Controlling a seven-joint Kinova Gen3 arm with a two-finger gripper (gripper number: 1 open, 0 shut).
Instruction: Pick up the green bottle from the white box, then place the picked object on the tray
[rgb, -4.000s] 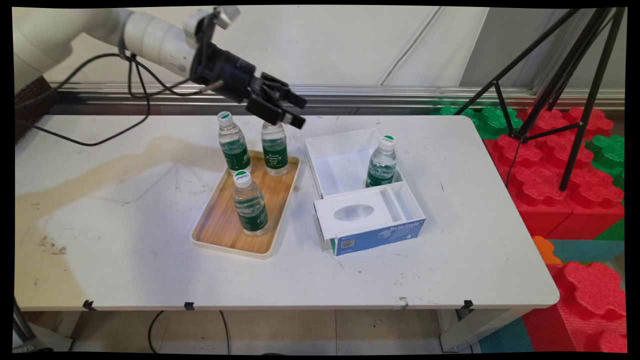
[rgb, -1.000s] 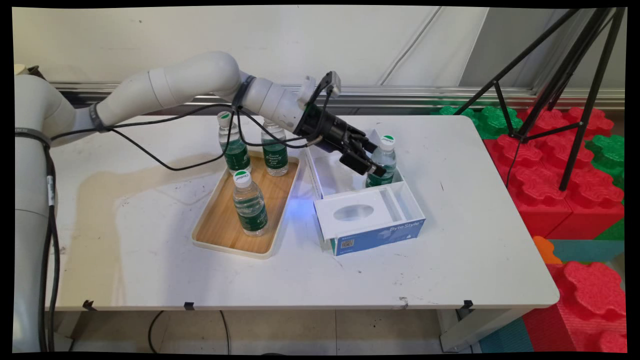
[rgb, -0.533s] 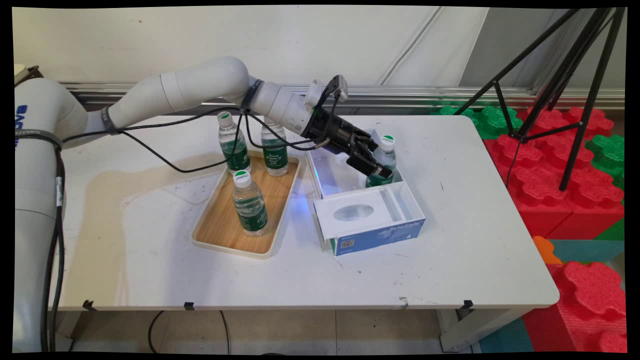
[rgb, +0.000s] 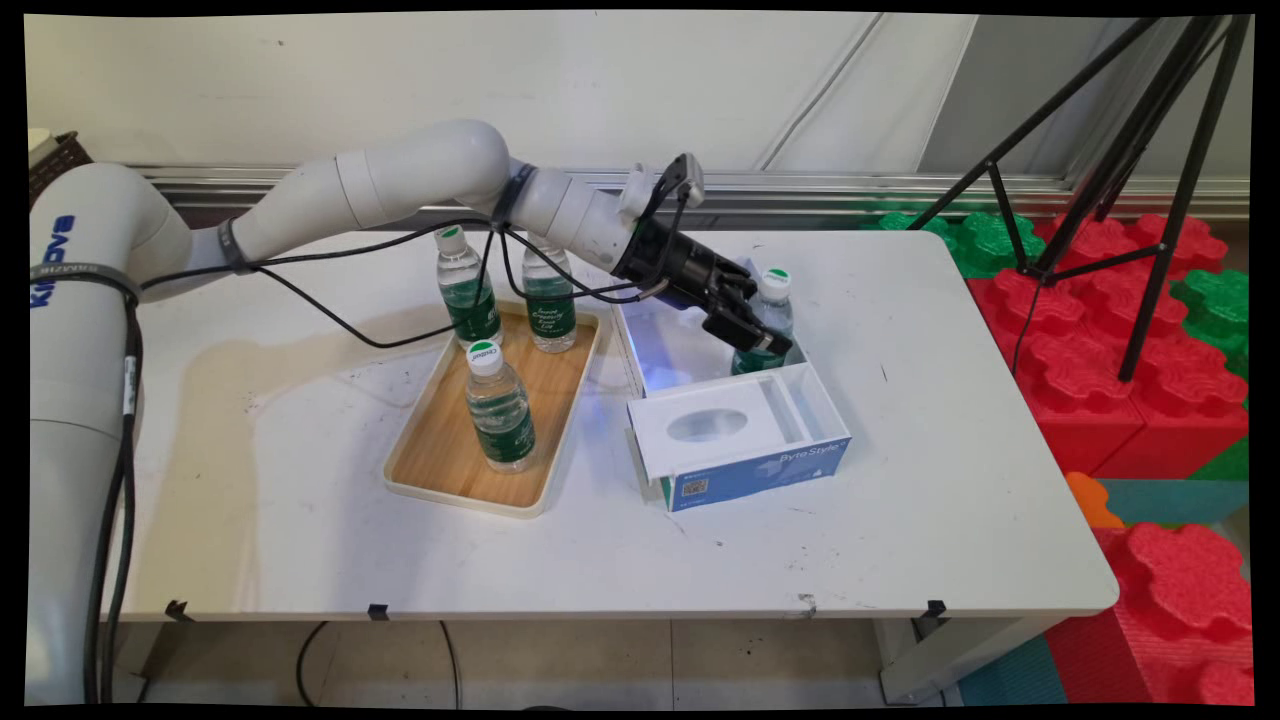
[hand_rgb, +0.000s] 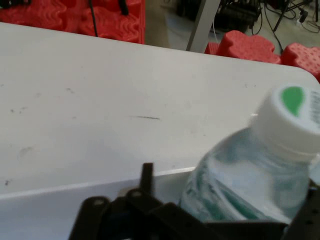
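A clear water bottle (rgb: 778, 312) with a green label and white cap stands at the right end of an open white box (rgb: 628, 330). My gripper (rgb: 760, 335) reaches into the box from the left, and its fingers stand on either side of the bottle's body. In the hand view the bottle (hand_rgb: 250, 185) fills the lower right between the black fingers. The left finger (hand_rgb: 146, 172) is still apart from the bottle, so the gripper is open.
A wooden tray (rgb: 440, 465) to the left holds three more bottles (rgb: 498, 405) (rgb: 466, 290) (rgb: 548, 305). The box's blue sleeve (rgb: 750, 470) lies in front. A black tripod (rgb: 1150, 200) and red and green foam blocks (rgb: 1130, 380) stand off the table's right side.
The arm came down from above the tray's far bottles and moved right into the white box. Over the last second the gripper slid further onto the bottle there.
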